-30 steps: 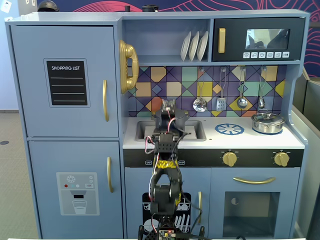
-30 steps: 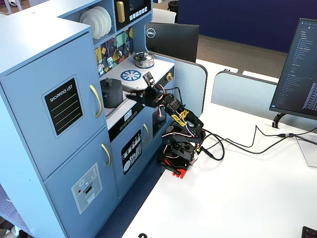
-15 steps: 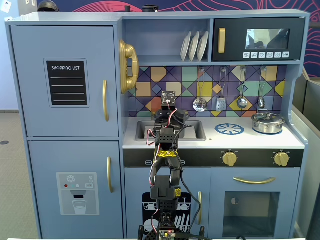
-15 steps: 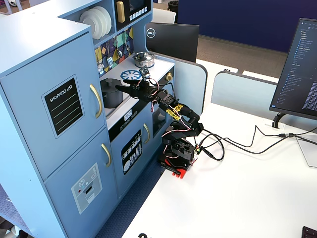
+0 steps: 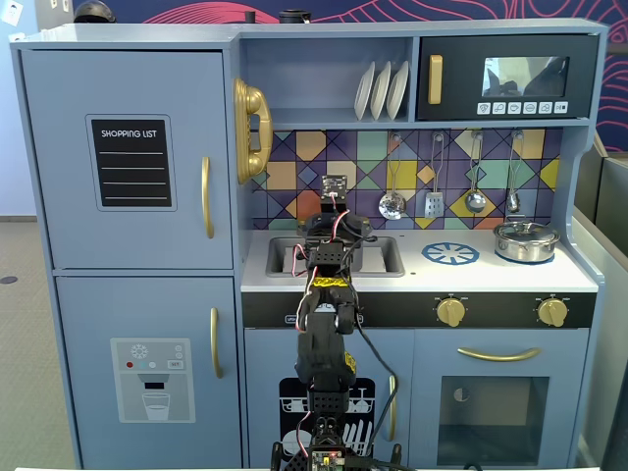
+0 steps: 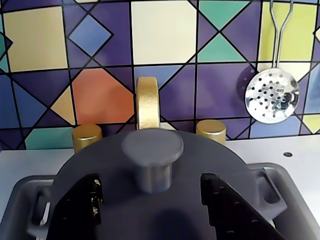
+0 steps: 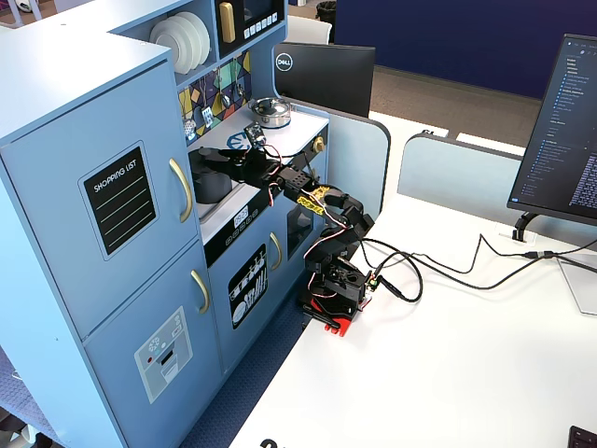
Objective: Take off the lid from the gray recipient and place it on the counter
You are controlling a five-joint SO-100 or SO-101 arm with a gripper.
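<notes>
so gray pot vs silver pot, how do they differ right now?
The gray pot is matte dark gray; the silver pot is shiny. The gray pot sits in the sink recess, the silver one on the counter at the right in a fixed view. The open gripper straddles the gray lid's knob; nothing is near the silver pot. Both have lids on.

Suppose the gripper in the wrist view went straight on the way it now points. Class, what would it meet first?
Probably the knob of the lid: it sits between the open fingers, just ahead of the gripper. Past it stands the gold faucet; depth is unclear.
</notes>
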